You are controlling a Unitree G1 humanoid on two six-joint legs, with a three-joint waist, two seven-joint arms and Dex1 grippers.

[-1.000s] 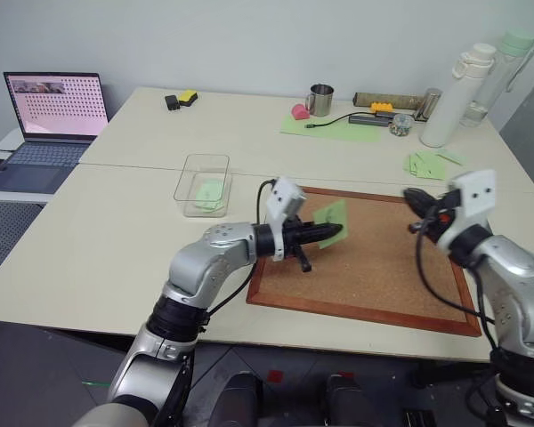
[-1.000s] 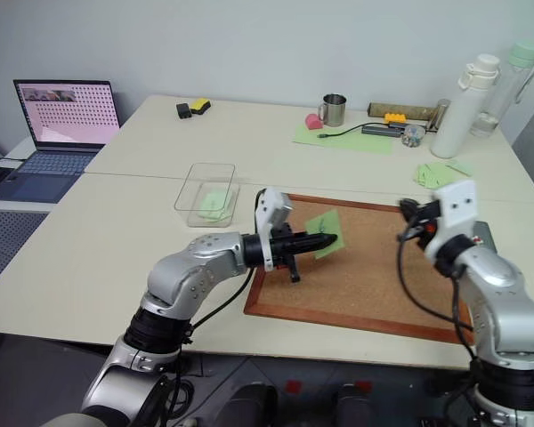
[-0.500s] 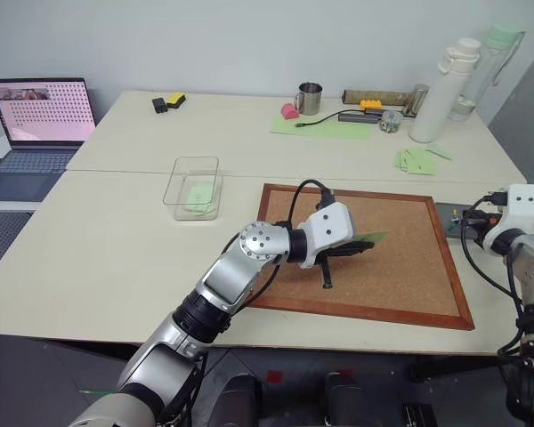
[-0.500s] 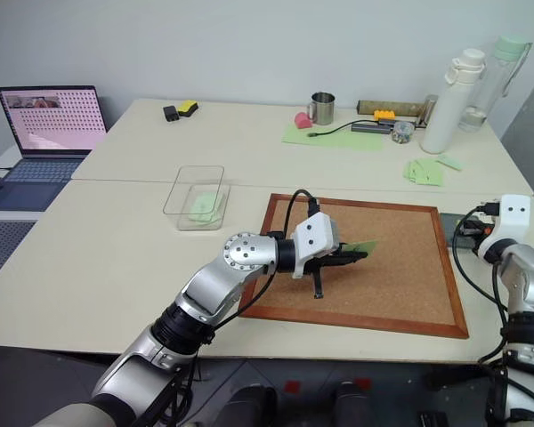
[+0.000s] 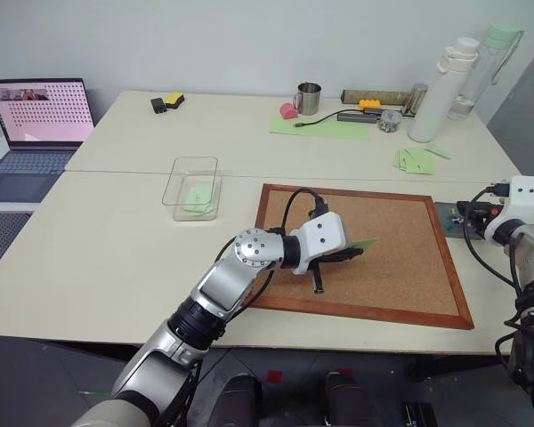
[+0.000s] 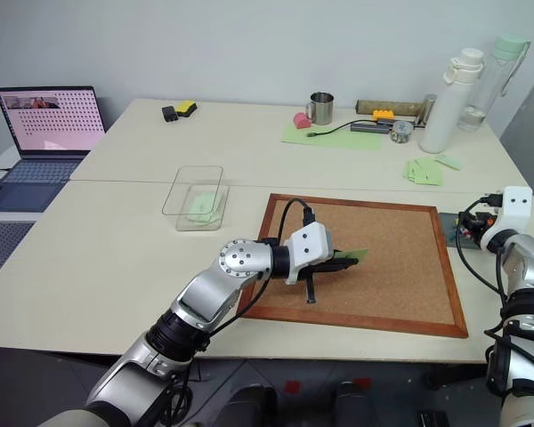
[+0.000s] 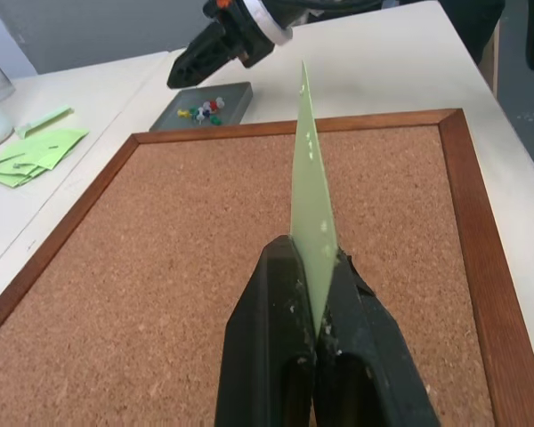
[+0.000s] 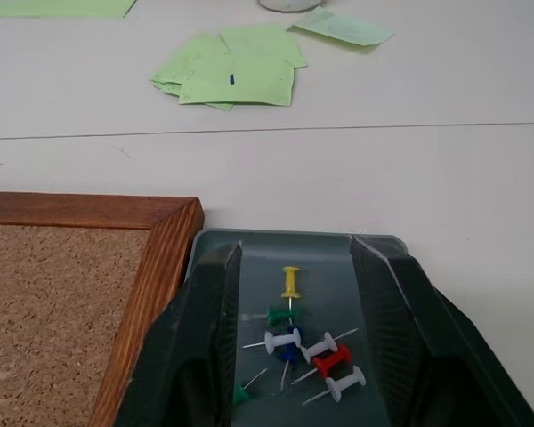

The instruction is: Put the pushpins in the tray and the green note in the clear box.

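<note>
Two pushpins, one yellow (image 8: 291,280) and one dark green (image 8: 279,315), lie in the tray (image 8: 276,242) among white, red and blue pins, so the pin step reads as done. The right end effector (image 8: 295,331) hovers just above the tray with its fingers (image 8: 198,338) spread apart and nothing between them; the tray sits on the bench (image 5: 116,231) just beside the right edge of the corkboard (image 5: 400,267). The left end effector (image 7: 313,307) is clamped on the green note (image 7: 313,209), which stands edge-up over the middle of the corkboard. The clear box (image 5: 194,185) is on the bench well apart from the note, past the board's far left corner, with a pale-green slip (image 5: 198,194) already inside. The step in hand is judged to be the note transfer. The next move calls for carrying the left arm back across the board's left frame to a point above the open top of the box, lowering the note inside the walls, then parting the fingers; the thin paper may cling to a pad or drift on release
</note>
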